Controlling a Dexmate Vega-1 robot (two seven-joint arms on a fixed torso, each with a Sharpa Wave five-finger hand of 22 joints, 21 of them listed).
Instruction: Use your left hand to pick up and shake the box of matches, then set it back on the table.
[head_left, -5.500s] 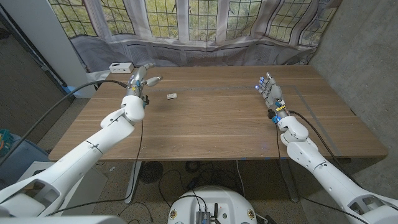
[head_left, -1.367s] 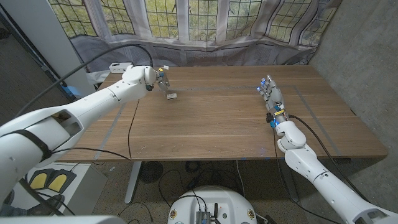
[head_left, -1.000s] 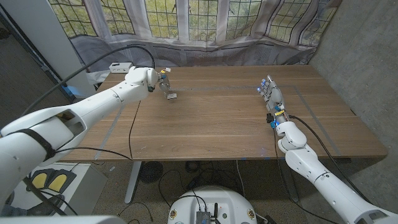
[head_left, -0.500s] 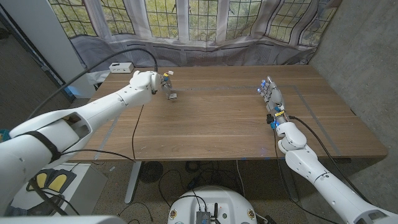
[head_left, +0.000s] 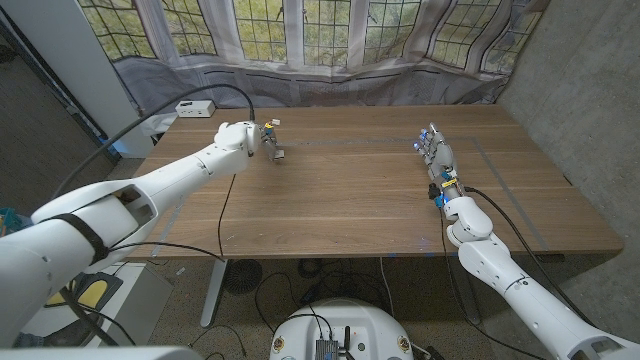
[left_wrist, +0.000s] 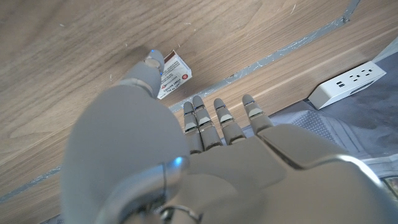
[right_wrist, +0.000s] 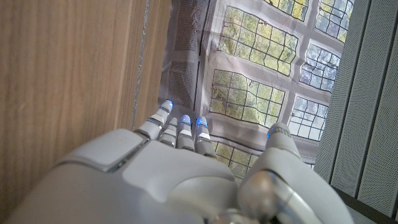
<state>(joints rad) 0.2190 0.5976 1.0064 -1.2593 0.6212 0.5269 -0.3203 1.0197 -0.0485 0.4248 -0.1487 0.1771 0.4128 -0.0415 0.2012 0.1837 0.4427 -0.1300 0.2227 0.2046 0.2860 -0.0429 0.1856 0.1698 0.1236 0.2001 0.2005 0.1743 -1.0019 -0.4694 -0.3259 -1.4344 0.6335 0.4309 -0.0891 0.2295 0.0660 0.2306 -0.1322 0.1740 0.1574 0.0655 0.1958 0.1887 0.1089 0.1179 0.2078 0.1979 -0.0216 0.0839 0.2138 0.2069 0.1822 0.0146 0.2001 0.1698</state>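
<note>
The left robot hand (head_left: 268, 135) hovered, fingers apart, over the matchbox (left_wrist: 172, 74) on the counter (head_left: 350, 190); label unreadable. The right robot hand (head_left: 433, 150) stood open, far right.

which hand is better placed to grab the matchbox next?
Left. The left hand is right at the box of matches, fingers around it on the table. The right hand stands apart at the table's other side, holding nothing.
</note>
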